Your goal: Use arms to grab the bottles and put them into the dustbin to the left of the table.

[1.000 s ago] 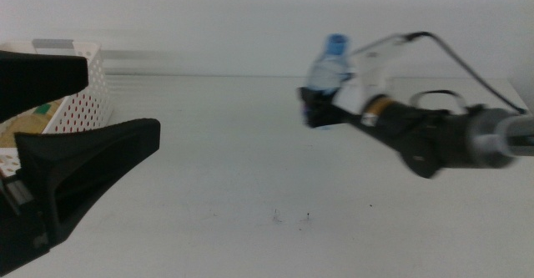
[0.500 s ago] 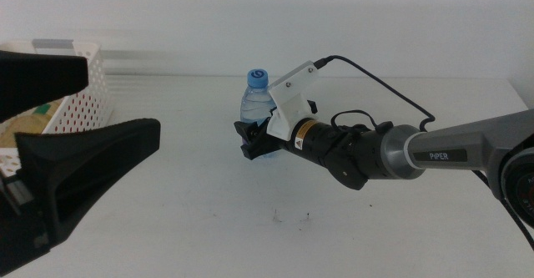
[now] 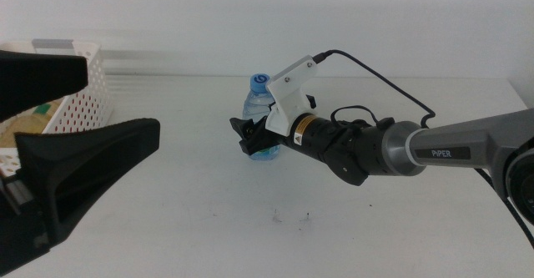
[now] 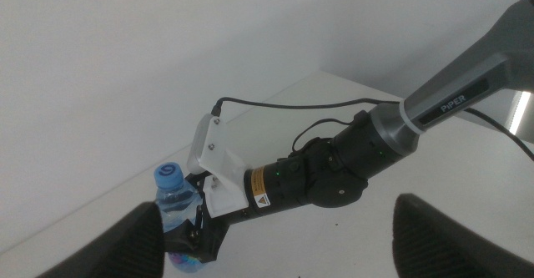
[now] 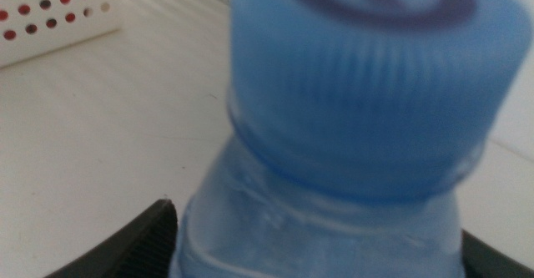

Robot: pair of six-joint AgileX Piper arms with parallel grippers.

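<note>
A small clear water bottle point(image 3: 258, 105) with a blue cap stands upright near the middle of the white table point(image 3: 250, 228). My right gripper point(image 3: 250, 139) reaches in from the right and is opening around the bottle's lower body. The bottle's base is at or just above the tabletop. In the right wrist view the bottle point(image 5: 350, 128) fills the picture between the two dark jaws. My left gripper point(image 3: 123, 101) hangs open and holds nothing at the near left, beside the dustbin point(image 3: 77, 94). The left wrist view shows the bottle point(image 4: 173, 201) being released by the right arm point(image 4: 334, 174).
The white perforated dustbin point(image 5: 50, 15) sits at the table's far left, and something tan and green shows inside it. Two tiny dark specks point(image 3: 290, 219) mark the table in front of the right arm. A black cable point(image 3: 384, 78) loops above the right wrist.
The right gripper carried the bottle leftward from the back right towards the table's middle, then lowered it slightly. The left gripper has not moved.
</note>
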